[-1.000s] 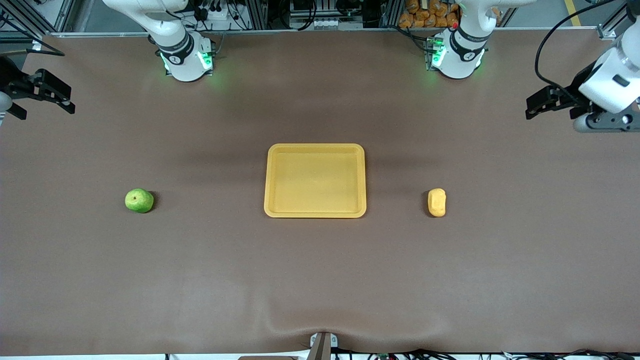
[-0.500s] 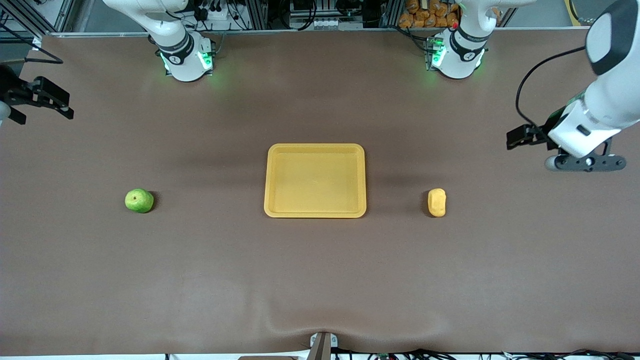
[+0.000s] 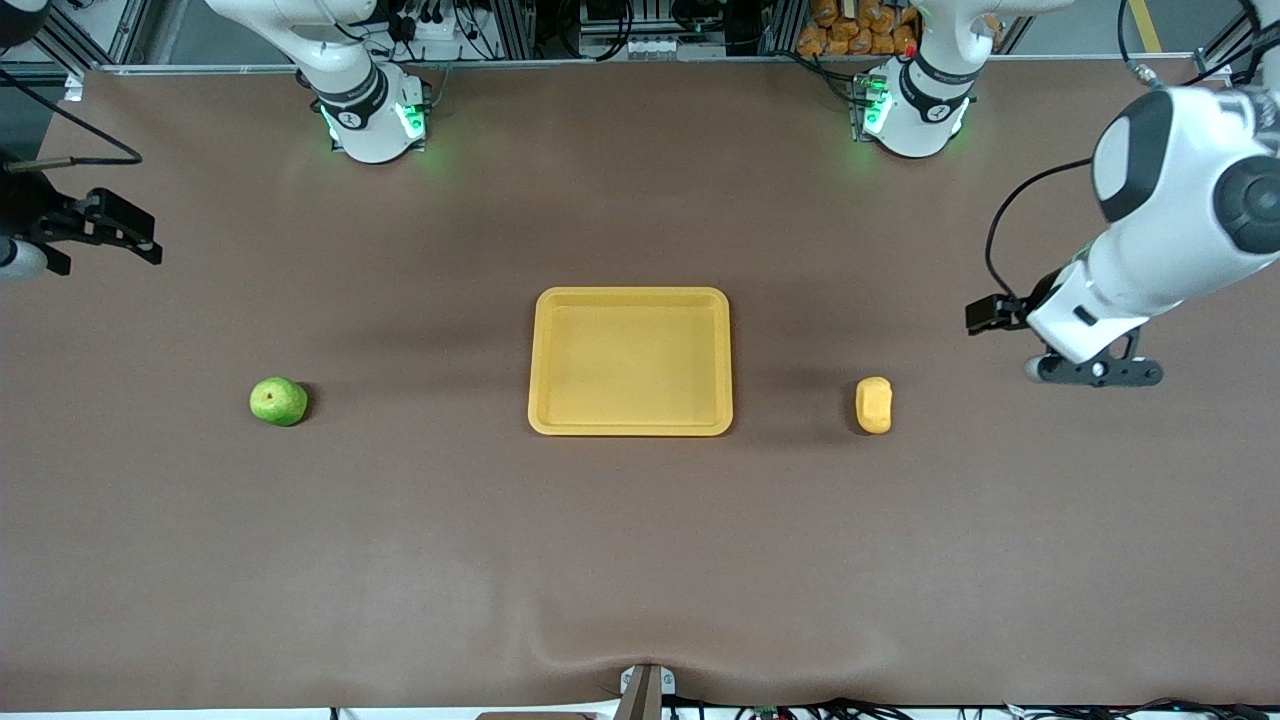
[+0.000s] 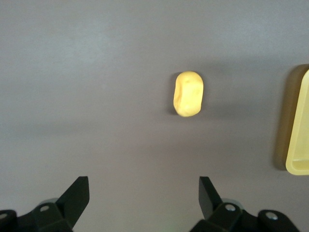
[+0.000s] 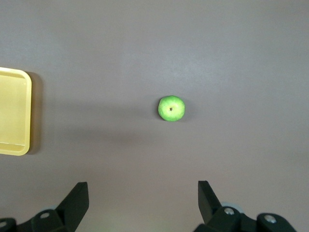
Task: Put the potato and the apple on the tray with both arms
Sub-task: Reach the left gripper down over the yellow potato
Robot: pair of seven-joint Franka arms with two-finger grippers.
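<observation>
While both arms hang above the brown table point(image 3: 640, 560), you have nothing gripped yet. Your left gripper point(image 3: 985, 314) is up in the air over bare table at the left arm's end, and the potato point(image 3: 874, 405) lies on the mat between that gripper and the tray point(image 3: 630, 296), well apart from the gripper's fingers. From the left wrist view you see the potato point(image 4: 188, 94) lying ahead of the spread fingertips point(image 4: 77, 193) — the jaws stand wide open and empty, and the tray's rim point(image 4: 297, 145) shows at the picture's edge.

Your right gripper point(image 3: 115, 228) hovers over the table at the right arm's end, close to the table's edge. The apple point(image 3: 278, 401) sits on the mat toward that end, well apart from the gripper and nearer to the front camera than the spot the gripper is over. In the right wrist view the apple point(image 5: 171, 108) rests stem dimple up, ahead of the parted fingertips point(image 5: 77, 195) — these jaws are wide open too, holding nothing. The tray's corner point(image 5: 14, 116) shows at that picture's edge.

You will find the tray in the middle of the table, flat, between apple and potato, touching neither. All three lie roughly in one row across the table.
</observation>
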